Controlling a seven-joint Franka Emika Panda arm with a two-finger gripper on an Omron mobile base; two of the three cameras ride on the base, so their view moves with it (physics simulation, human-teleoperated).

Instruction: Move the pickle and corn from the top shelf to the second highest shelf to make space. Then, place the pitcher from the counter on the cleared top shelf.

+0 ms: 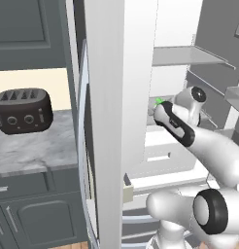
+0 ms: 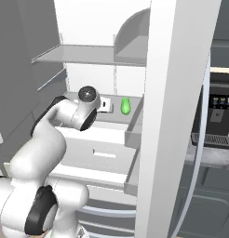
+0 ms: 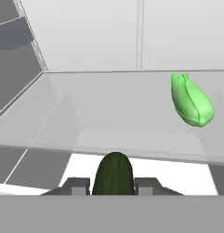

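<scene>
Although the fingers [image 3: 76,184] were closed on a dark green rounded thing [image 3: 114,175], only its upper end showed between them; the grip could be shallow, and the thing could slip when the hand tilted. Just ahead of the fingers ran the front edge of a pale shelf [image 3: 109,113], I judged the second highest shelf; a low approach could knock the held thing against this edge, and a release too near it could let the thing roll off. Farther ahead and to the right of the fingers a light green thing [image 3: 191,101] lay on that shelf; a wide sweep could push it. The contact of the pads was cut off; whether the held thing was the pickle I could not tell.
</scene>
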